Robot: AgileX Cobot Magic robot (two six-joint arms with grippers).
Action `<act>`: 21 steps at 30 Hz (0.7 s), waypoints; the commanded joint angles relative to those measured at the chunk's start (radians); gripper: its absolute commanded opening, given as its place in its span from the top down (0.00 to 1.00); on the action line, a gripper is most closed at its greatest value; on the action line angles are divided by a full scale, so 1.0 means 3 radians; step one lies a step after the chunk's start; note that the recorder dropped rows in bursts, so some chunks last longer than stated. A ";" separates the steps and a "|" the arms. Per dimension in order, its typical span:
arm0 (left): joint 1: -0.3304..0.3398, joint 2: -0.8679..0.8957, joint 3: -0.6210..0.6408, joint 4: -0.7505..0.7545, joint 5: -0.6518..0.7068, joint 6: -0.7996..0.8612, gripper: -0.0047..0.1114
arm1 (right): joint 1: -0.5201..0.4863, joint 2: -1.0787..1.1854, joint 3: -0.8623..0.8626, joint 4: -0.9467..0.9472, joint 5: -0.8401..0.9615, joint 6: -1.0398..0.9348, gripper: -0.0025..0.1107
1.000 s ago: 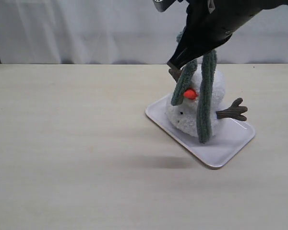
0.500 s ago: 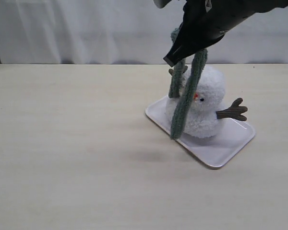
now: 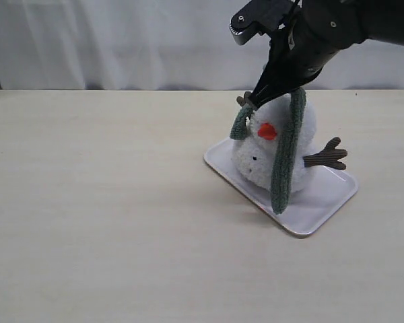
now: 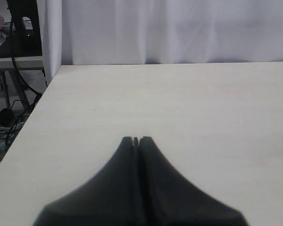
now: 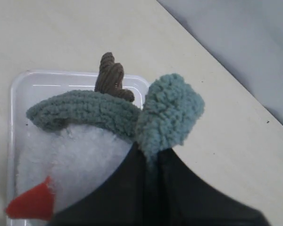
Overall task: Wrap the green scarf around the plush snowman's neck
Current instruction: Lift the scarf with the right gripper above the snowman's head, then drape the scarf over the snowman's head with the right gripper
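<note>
The plush snowman (image 3: 303, 131) sits on a white tray (image 3: 316, 208), orange nose (image 3: 267, 131) facing the camera. The green scarf (image 3: 286, 155) is draped over its head: a long end hangs down the front to the tray, a short end (image 3: 241, 124) curls beside the nose. My right gripper (image 3: 256, 101) is shut on the scarf just above the head; in the right wrist view the gripper (image 5: 153, 153) pinches a fold of scarf (image 5: 167, 110) above the white fluff (image 5: 70, 150). The neck is hidden. My left gripper (image 4: 136, 140) is shut on nothing, over bare table.
A brown twig arm (image 3: 328, 155) sticks out to the right over the tray; the other (image 5: 111, 75) shows behind the scarf. A white curtain (image 3: 121, 40) backs the table. The table's left edge (image 4: 33, 117) borders a stand and cables.
My right gripper has swung right and lowered with the scarf. The long end moved right across the snowman's front, and the nose shows again.
</note>
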 commanded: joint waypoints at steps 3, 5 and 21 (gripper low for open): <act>-0.0018 -0.0007 0.0005 0.0003 -0.0042 -0.0023 0.96 | 0.0035 -0.0061 0.0003 -0.0091 0.0044 -0.0018 0.94; -0.0018 -0.0007 0.0005 0.0003 -0.0042 -0.0023 0.96 | 0.0116 -0.0103 0.0000 -0.0075 0.0044 -0.0138 0.94; -0.0018 -0.0007 0.0005 0.0003 -0.0042 -0.0023 0.96 | 0.0390 -0.0292 -0.0006 -0.0099 0.0081 -0.0269 0.94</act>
